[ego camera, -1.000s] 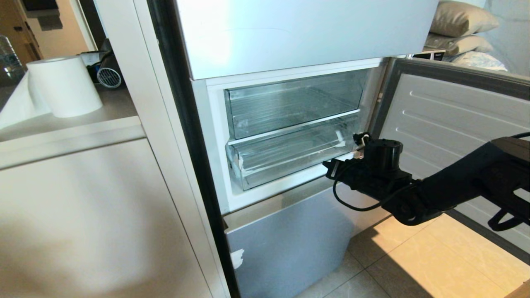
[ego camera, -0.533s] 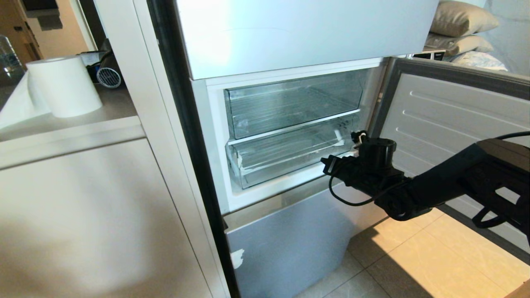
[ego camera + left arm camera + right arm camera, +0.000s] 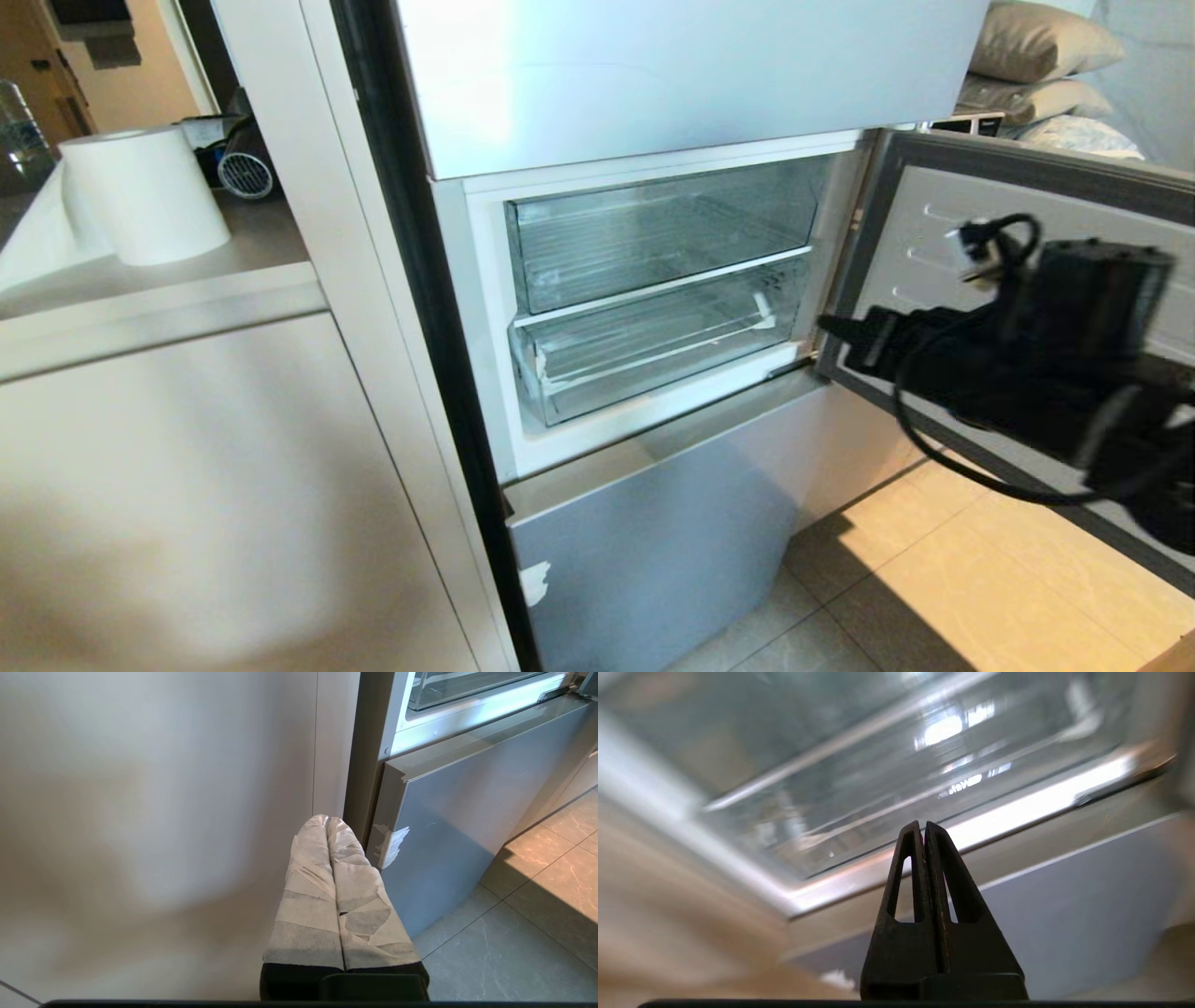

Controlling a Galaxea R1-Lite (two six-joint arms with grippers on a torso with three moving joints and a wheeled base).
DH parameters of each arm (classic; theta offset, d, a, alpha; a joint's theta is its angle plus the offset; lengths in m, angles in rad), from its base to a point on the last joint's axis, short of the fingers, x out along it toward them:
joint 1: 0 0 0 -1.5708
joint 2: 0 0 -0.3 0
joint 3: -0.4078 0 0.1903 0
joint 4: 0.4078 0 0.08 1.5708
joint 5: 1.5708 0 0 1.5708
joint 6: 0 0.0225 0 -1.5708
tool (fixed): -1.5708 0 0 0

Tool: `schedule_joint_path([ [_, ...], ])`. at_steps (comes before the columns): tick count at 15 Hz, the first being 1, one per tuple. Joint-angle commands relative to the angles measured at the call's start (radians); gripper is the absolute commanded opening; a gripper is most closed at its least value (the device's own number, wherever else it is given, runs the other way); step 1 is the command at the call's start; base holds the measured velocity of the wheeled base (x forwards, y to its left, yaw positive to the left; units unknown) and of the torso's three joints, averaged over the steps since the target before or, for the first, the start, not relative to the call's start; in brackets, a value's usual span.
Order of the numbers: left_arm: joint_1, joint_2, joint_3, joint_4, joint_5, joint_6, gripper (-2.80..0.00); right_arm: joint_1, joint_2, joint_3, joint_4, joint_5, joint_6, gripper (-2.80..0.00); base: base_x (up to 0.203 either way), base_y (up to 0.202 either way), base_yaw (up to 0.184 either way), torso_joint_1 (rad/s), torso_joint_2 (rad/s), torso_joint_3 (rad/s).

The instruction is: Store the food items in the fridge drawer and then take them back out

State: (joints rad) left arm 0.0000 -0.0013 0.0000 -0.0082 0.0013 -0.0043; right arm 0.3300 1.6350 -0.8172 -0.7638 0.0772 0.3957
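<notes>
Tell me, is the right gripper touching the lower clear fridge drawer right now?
Apart. In the head view the right gripper hangs off to the side of the lower clear drawer, by the open door, with white fridge frame showing between them.

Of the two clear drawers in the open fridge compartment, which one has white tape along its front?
The lower drawer: white tape runs along its front edge, while the upper drawer has none.
</notes>
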Motion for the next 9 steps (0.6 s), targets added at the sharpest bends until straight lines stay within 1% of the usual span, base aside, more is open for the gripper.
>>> schedule_joint_path([
  [1, 0.000, 0.001, 0.002, -0.001, 0.000, 0.000, -2.80, -0.006, -0.381, 0.123, 0.047, 0.002, -0.026, -2.80, 0.000, 0.000, 0.000, 0.000, 0.00, 0.000],
  [3, 0.000, 0.001, 0.002, -0.001, 0.000, 0.000, -2.80, -0.050, -0.663, 0.288, 0.142, 0.003, -0.101, -2.80, 0.000, 0.000, 0.000, 0.000, 0.00, 0.000],
  [5, 0.000, 0.001, 0.002, -0.001, 0.000, 0.000, -2.80, -0.147, -0.930, 0.463, 0.257, 0.003, -0.178, -2.80, 0.000, 0.000, 0.000, 0.000, 0.00, 0.000],
  [7, 0.000, 0.001, 0.002, -0.001, 0.000, 0.000, -2.80, -0.234, -1.154, 0.614, 0.364, 0.004, -0.231, -2.80, 0.000, 0.000, 0.000, 0.000, 0.00, 0.000],
  [9, 0.000, 0.001, 0.002, 0.001, 0.000, 0.000, -2.80, -0.307, -1.328, 0.748, 0.460, 0.000, -0.293, -2.80, 0.000, 0.000, 0.000, 0.000, 0.00, 0.000],
])
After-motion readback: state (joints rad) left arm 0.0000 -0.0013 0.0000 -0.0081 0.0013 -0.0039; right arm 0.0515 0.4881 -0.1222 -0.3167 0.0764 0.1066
